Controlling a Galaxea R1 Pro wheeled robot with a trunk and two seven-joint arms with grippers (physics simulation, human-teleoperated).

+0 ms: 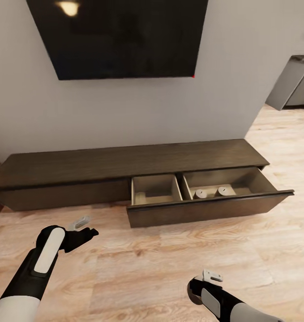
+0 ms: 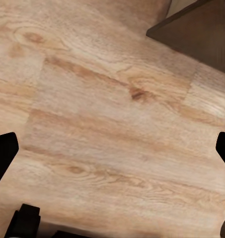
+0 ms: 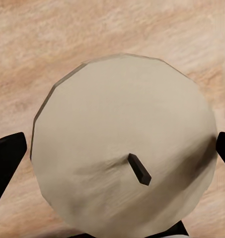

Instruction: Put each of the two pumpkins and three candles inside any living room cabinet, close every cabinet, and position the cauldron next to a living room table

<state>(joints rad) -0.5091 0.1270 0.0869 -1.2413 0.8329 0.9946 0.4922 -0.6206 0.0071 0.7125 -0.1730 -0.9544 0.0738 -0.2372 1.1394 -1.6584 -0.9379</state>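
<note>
- right jaws: spread wide around a candle (image 3: 122, 148). in the right wrist view its pale round top and dark wick sit between the two dark fingertips (image 3: 5, 158). i judge they are clamped on its sides, though the contact is at the very edge of the view.
- left jaws: wide apart and holding nothing, with bare wood floor (image 2: 112, 129) between the fingertips (image 2: 3, 153) and a dark corner of the cabinet's front beyond.
- both arms hang low over the floor, short of the cabinet (image 1: 125, 163). the right arm (image 1: 214, 299) is nearer me and well apart from the open drawer (image 1: 205, 208).
- the drawer is pulled out at the cabinet's right half. two candles (image 1: 200, 193) stand side by side in its right compartment. the left compartment (image 1: 154, 190) looks mostly free, apart from a pale shape i cannot make out.
- step in hand, as i read it: carry this third candle to the drawer and set it inside.
- to do it well, i'd lift first so the candle's base clears the drawer front, then come over the lip from above.
- i'd aim for free space beside the standing pair, or the left compartment, to avoid knocking them.
- i'd lower until it rests upright before letting go, then withdraw straight up.
- the left arm should stay clear of the drawer front until it is time to push it shut.
</note>
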